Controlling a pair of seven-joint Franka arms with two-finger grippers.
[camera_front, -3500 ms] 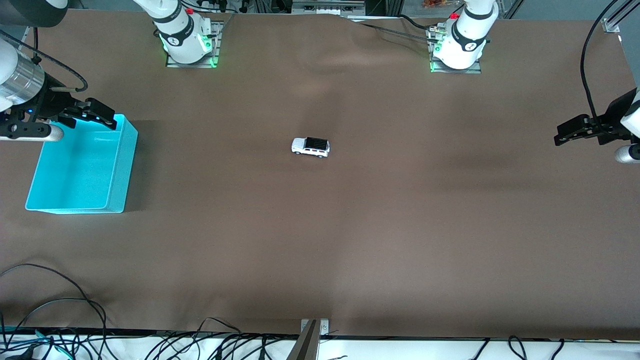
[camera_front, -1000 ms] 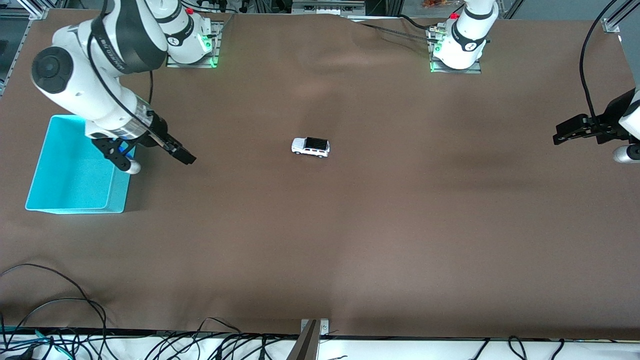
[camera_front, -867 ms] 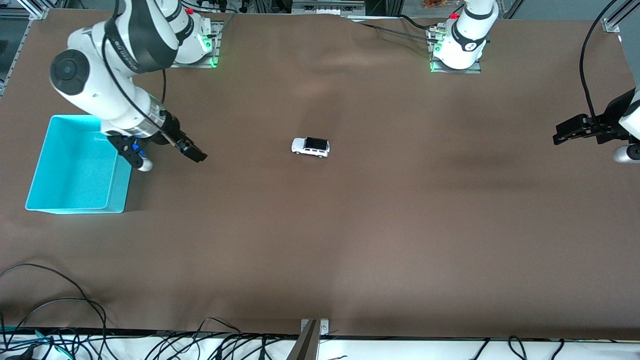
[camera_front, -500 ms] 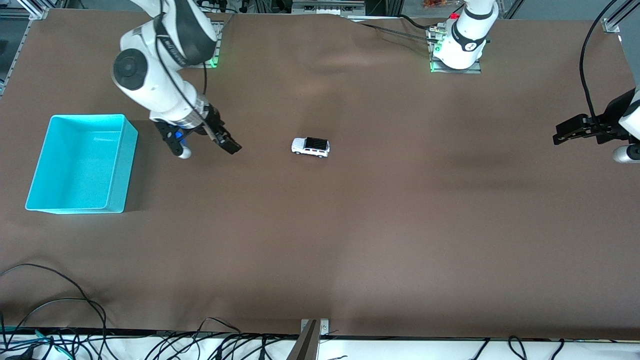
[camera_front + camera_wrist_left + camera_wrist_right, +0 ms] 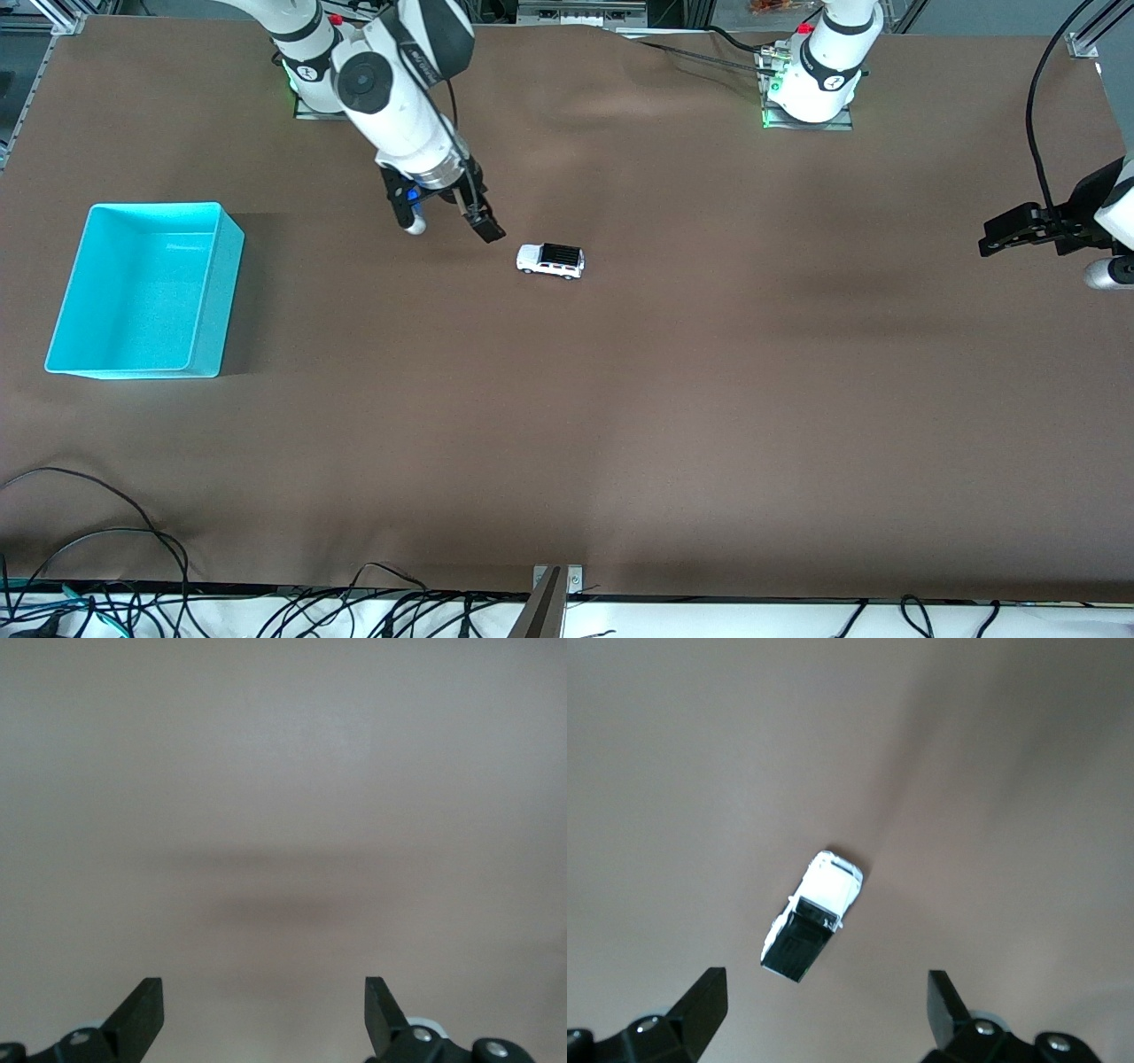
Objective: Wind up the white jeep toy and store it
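The brown table (image 5: 709,399) carries only two things. The cyan bin (image 5: 213,292) sits at the right arm's end, open side up and empty. The jeep (image 5: 550,260) stands on its wheels near the middle of the table, well apart from the bin and untouched.

The right arm has swung in fast: seconds ago its gripper was over the bin, and it has since crossed the bare cloth toward the jeep. The right gripper (image 5: 452,221) now hangs just beside the jeep, on the side toward the bin. Its fingers are spread wide and hold nothing. In the right wrist view the jeep (image 5: 811,916) lies ahead of the open fingers, not yet between them.

The left gripper (image 5: 1019,235) waits over the left arm's end of the table, also wide open and empty, and has not moved.

So the reach is still under way. Grasping, winding and storing all lie ahead.
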